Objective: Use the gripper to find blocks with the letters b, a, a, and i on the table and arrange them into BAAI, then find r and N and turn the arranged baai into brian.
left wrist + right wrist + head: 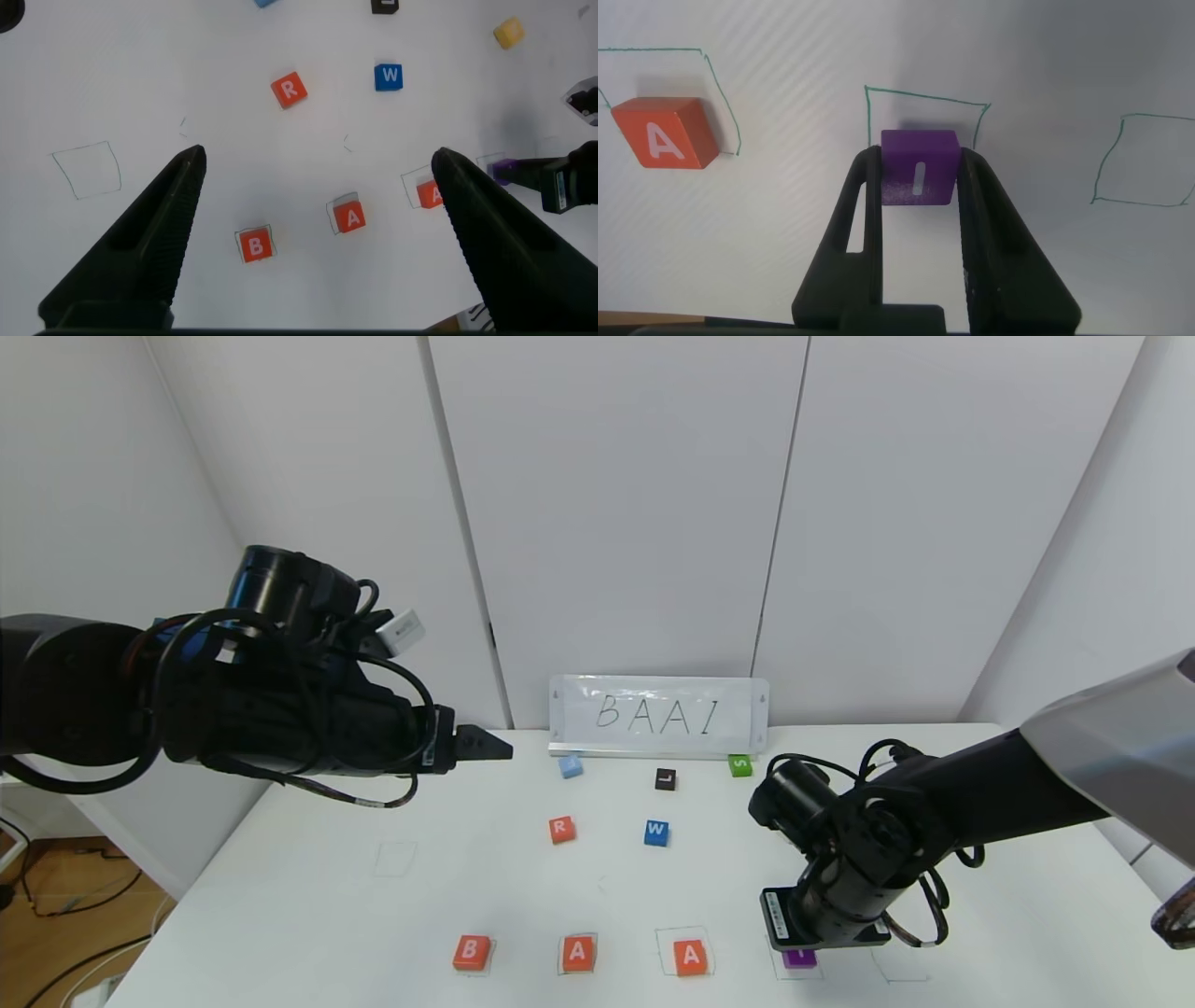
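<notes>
Backdrop: white wall panels (616, 504) are standing behind the far edge of the work surface, dark vertical seams running between them. Side walls: a plain white wall (84, 476) is closing in on the left, another (1102, 523) angling in on the right. Floor: a strip of brown wood-look flooring (65, 905) is showing at the near left, with dark cables (75, 896) trailing across it. Lighting: even, soft light is falling over everything, casting only faint shadows. Windows: none showing.
</notes>
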`<state>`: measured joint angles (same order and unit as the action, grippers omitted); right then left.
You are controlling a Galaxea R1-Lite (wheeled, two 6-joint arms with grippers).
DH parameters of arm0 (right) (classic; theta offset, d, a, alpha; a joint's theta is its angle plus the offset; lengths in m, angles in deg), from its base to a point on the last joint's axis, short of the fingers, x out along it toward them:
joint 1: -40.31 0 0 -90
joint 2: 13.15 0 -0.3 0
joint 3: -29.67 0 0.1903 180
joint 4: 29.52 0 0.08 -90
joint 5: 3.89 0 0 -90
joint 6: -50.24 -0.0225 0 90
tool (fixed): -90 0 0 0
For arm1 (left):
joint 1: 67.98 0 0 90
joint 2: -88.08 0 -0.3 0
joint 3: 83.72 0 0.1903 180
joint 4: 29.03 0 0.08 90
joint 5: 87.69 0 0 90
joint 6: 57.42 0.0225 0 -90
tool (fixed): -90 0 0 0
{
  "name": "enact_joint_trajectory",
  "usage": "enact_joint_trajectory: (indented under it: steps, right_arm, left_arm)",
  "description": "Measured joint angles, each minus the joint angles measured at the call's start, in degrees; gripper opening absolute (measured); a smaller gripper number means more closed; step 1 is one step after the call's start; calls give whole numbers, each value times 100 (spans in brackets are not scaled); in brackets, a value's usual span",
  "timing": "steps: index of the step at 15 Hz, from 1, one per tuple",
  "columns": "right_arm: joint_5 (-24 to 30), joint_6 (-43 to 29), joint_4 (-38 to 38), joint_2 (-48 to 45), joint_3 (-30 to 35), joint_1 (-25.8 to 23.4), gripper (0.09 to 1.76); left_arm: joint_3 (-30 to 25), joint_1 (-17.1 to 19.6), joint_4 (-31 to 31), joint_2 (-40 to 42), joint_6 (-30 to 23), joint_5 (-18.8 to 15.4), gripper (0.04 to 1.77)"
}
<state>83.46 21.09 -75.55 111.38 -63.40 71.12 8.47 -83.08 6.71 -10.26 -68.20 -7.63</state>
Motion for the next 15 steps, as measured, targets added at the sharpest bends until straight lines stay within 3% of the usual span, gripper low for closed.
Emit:
enact_joint_trajectory:
  steps: [15]
  right_arm:
    - [-2,-5,-9,118,-17,12,54]
  left_arm:
    - [-10,-2,2,-11,24,0,172]
